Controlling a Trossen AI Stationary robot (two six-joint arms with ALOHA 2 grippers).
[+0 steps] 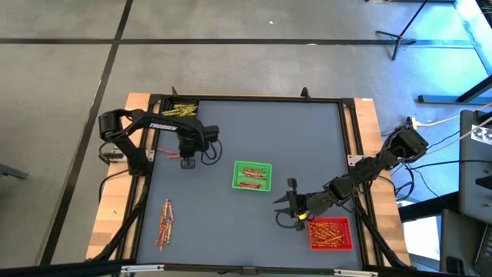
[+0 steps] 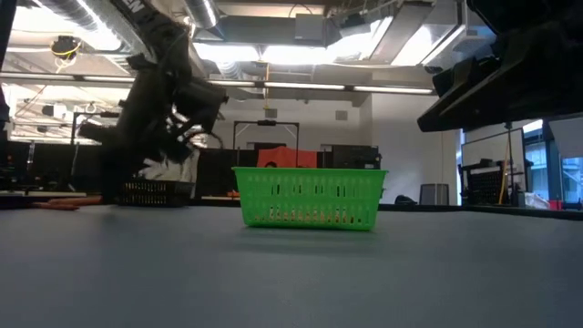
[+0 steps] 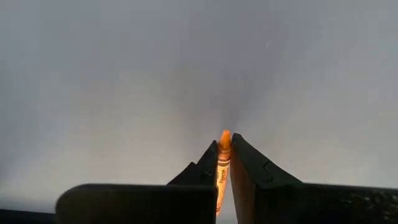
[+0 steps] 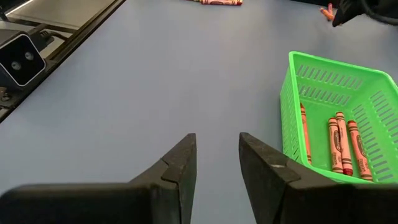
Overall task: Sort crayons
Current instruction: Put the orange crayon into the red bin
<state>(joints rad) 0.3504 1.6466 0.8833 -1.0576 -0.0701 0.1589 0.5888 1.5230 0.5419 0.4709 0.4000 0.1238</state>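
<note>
Grey matte tabletop: the left gripper (image 3: 222, 163) is pinching one orange wax crayon (image 3: 222, 155) between its pressed-together dark fingers.
Pickup seems done; next it likely needs lifting and carrying to a tray, perhaps the red plastic tray with the orange crayons. The right gripper (image 4: 217, 163) is waiting part-spread and empty beside the green tray.

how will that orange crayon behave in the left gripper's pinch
The orange crayon looks stiff; it stands straight between the left gripper's shut fingers. Thin and round, it may pivot or slip in so narrow a pinch, and would likely roll if dropped. Probably very light, and could snap if squeezed hard.
</note>
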